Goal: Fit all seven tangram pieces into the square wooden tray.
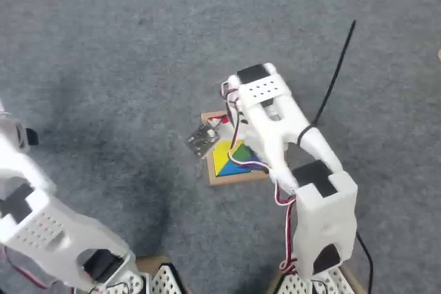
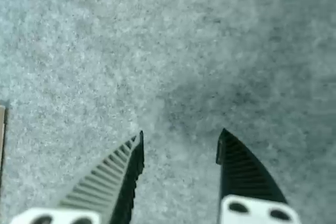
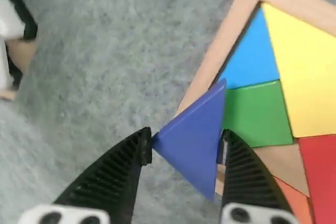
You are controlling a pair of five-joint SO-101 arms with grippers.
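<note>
Clamping a dark blue triangle (image 3: 193, 132) in the right gripper (image 3: 185, 144), pressing one black finger (image 3: 113, 179) against a corner and the other against the opposite flat side

Holding that triangle right at the wooden tray (image 3: 223, 51), overlapping the rim, pointing one tip inward toward the seam between the light blue triangle (image 3: 252, 61) and the green square (image 3: 257, 114), and leaving the rest out above the grey carpet (image 3: 94, 51)

Not being able to tell whether it is touching the rim or floating just above it

Already lying flat in the tray: the light blue triangle tucked into a corner against the big yellow triangle (image 3: 304, 72), the green square just beside both, then a red piece (image 3: 320, 166) and an orange piece (image 3: 294, 200) farther along

Showing a patch of bare wood (image 3: 278, 163) between green, red and orange, right next to the gripper's far finger

Looming over the tray in the high view with the right arm (image 1: 275, 122), covering much of it and leaving yellow and a little blue and green peeking out

Holding the left gripper (image 2: 181, 140) spread wide with nothing between its fingers, hanging above plain carpet, well apart from the tray, with the left arm (image 1: 41, 225) sitting at the lower left of the high view
</note>
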